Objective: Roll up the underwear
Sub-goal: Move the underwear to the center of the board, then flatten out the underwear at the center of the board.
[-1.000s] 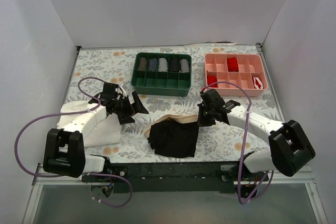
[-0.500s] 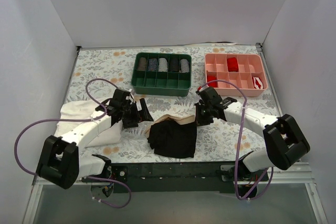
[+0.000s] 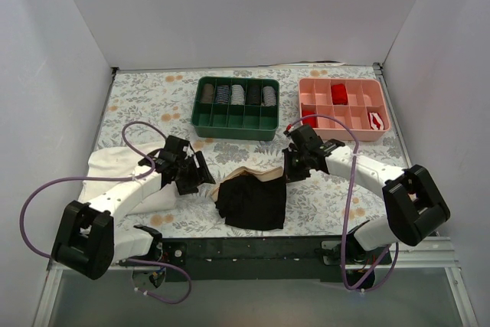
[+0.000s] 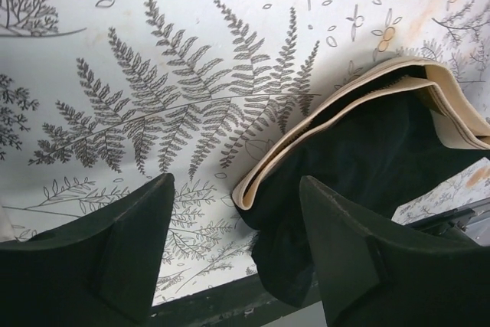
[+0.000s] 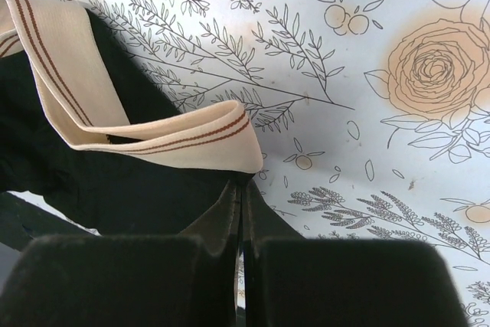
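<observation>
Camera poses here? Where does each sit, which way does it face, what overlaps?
Top external: above and behind the bases, facing down over the table; both arms, left gripper, right gripper.
Left wrist: on the left arm, facing down at the underwear waistband corner; its open fingers show.
Right wrist: facing down at the waistband's other end; its shut fingers show.
Shared: all three see the underwear.

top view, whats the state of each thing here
underwear, folded, not rolled
left gripper, open, empty, beside underwear
right gripper, shut on underwear's edge
green tray, back row filled, front row empty
pink tray, partly filled
white cloth, crumpled
</observation>
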You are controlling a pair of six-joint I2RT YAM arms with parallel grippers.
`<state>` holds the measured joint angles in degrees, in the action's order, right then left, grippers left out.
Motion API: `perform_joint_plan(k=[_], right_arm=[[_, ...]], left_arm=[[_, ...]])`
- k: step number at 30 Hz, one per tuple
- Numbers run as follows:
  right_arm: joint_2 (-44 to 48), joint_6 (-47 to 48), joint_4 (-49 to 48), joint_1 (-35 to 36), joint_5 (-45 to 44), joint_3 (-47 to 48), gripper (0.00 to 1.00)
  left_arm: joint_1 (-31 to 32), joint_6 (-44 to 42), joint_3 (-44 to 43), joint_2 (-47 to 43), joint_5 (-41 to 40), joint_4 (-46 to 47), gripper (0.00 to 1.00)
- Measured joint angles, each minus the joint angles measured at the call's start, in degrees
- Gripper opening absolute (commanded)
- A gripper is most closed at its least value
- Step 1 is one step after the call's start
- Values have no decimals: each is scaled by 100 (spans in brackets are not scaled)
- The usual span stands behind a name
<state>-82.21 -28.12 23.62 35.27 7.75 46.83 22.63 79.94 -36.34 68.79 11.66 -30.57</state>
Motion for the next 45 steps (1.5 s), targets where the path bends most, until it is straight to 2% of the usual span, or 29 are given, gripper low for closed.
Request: perform_joint_plan(k=[2,9,15,19,22,23,26,29,30,35,39,45], right_arm=[[-20,17,28,-7,4,26,1],[-221,98,37,-39,101,70,1],[-249,136,39,-42,173,72,1],[-254,136,39,-42,208,74,1],[-258,136,39,-42,249,74,1],[-260,136,39,-42,262,74,1],[-262,133,39,-42,284,74,1],[-262,136,39,-42,295,74,1],[-262,136,39,-42,295,74,1],[-249,177,37,-42,315,79,1],[79,304,111,-42,282,153,1],[1327,345,345,-42,229,442,1]], left_arm=[[0,101,61,0,11,-28,55],[0,385,553,-76,229,195,54],[0,481,817,-323,424,507,51],[0,492,918,-393,553,785,45],[0,496,986,-393,651,955,39],[0,494,1016,-393,684,1025,32],[0,498,1093,-387,754,1145,23],[0,503,1158,-365,828,1252,8],[0,501,1165,-358,844,1268,0],[0,448,1161,-343,892,1311,0],[0,343,885,-437,811,977,0],[0,46,-570,-988,490,92,0]])
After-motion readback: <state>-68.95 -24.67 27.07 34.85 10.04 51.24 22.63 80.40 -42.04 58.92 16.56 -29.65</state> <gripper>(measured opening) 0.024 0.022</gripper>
